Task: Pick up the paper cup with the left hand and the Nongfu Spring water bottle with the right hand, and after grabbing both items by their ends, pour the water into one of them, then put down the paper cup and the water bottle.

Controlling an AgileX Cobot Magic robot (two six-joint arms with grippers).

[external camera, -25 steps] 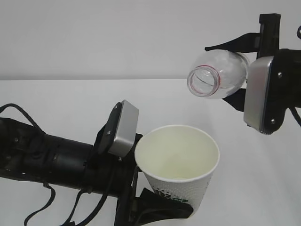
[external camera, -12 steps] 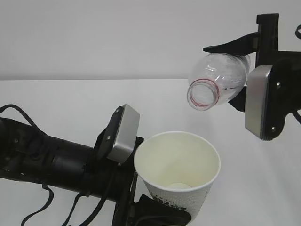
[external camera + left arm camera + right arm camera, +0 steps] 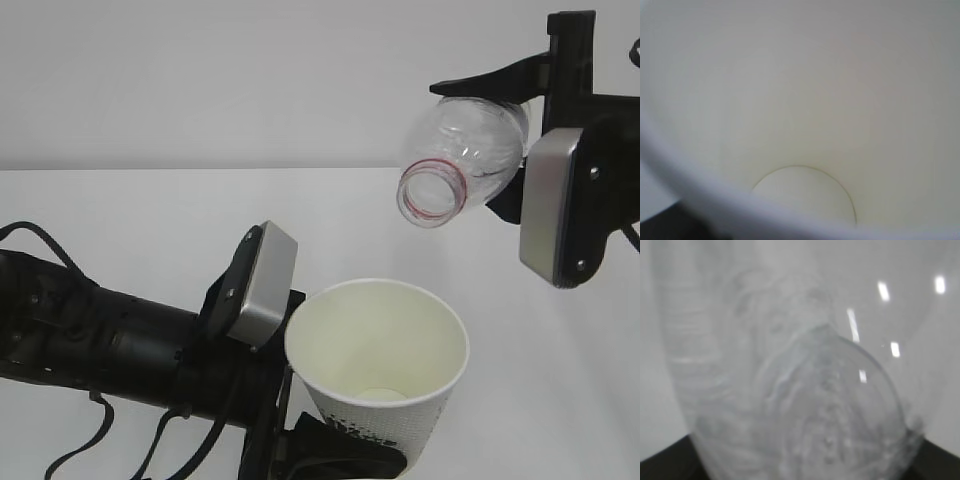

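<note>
- exterior view: i see a plain white table (image 3: pixel 150 220) meeting a pale grey wall (image 3: pixel 250 70) along one straight horizon line; the tabletop behind and between the arms is bare and matte.
- exterior view: my left hand (image 3: pixel 330 455) reaches in low from the left, black housing, loose cables, a rounded grey metal plate (image 3: pixel 262 283) on top. its black fingers clasp the paper cup (image 3: pixel 378 370) near the base. the cup stands upright, mouth up, cream inside, green print low on its side, near the bottom edge of the frame.
- exterior view: my right hand (image 3: pixel 520 140) sits high at the right edge, grasping the nongfu spring water bottle (image 3: pixel 462 160) around its body. the bottle is clear crinkled plastic with a red neck ring, tipped so its uncapped mouth points down and left, above the cup and well apart from it. open air between mouth and rim; i cannot make out any stream.
- left wrist view: the frame is filled by the cup's smooth cream inner wall and round bottom disc. a dark bit of the gripper shows at the lower left corner.
- right wrist view: blurred transparent bottle fills the frame, ribbed and glinting; dark finger edges show at both lower corners.
</note>
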